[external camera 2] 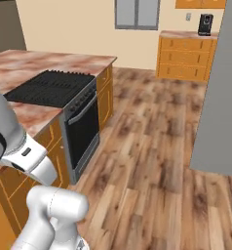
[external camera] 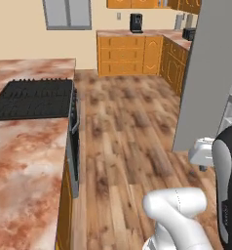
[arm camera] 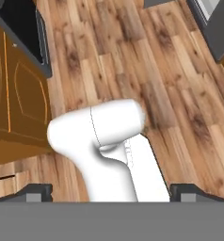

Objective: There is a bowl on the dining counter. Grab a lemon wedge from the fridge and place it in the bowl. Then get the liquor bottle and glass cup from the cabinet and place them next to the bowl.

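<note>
Judging by what shows here, the task is at its start: no lemon wedge, bowl, bottle or cup is to be seen, and the hand (arm camera: 111,195) carries nothing. Its two dark fingertips stand far apart at the bottom corners of the hand view, so it is wide open, pointed down at the wooden floor (arm camera: 170,80) over the robot's own arm.

The fridge (external camera: 208,73), the first stop for the lemon wedge, is the tall grey slab on the right side of both base views; one door seems to stand open, with pale shelving just visible behind it at the right edge of the left base view, though that is hard to make out. It stands to the right of the arm and ahead of it, apart from the hand, which faces the floor and not the fridge.

To the left runs the marbled surface (external camera: 25,161) with a black cooktop (external camera: 32,97) and an oven (external camera 2: 84,129) below it. Everything is left: wedge into bowl, then bottle and cup from the cabinet.
</note>
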{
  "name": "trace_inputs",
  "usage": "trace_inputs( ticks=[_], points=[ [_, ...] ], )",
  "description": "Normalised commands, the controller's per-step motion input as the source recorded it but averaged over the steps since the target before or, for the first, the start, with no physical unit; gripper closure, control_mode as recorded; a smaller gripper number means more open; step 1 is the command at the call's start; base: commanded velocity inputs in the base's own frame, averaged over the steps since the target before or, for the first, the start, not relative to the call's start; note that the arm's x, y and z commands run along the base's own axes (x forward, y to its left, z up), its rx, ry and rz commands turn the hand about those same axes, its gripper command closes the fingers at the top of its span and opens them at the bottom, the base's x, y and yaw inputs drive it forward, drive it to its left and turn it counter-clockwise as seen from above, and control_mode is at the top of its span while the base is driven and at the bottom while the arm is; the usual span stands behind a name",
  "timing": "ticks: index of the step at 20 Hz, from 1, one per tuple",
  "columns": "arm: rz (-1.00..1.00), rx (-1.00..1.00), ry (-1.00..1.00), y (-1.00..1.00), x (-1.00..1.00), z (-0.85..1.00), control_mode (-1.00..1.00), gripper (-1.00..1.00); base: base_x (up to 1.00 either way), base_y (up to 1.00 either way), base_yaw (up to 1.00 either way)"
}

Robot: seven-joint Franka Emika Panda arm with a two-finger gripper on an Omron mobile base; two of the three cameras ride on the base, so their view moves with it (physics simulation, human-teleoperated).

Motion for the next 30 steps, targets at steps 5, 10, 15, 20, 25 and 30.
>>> trace_inputs(
  ticks=[5,10,15,20,25,30],
  points=[
    [0.00,0.00,0.00,0.00,0.00,0.00,1.00,-1.00,1.00,-0.29,0.07],
    [0.00,0.00,0.00,0.00,0.00,0.00,1.00,-1.00,1.00,0.00,0.00],
    [0.00,0.00,0.00,0.00,0.00,0.00,1.00,-1.00,1.00,0.00,-0.06],
    [0.00,0.00,0.00,0.00,0.00,0.00,1.00,-1.00,1.00,0.00,-0.02],
    [0.00,0.00,0.00,0.00,0.00,0.00,1.00,-1.00,1.00,-0.04,0.00],
    [0.00,0.00,0.00,0.00,0.00,0.00,1.00,-1.00,1.00,-0.10,0.00]
  ],
)
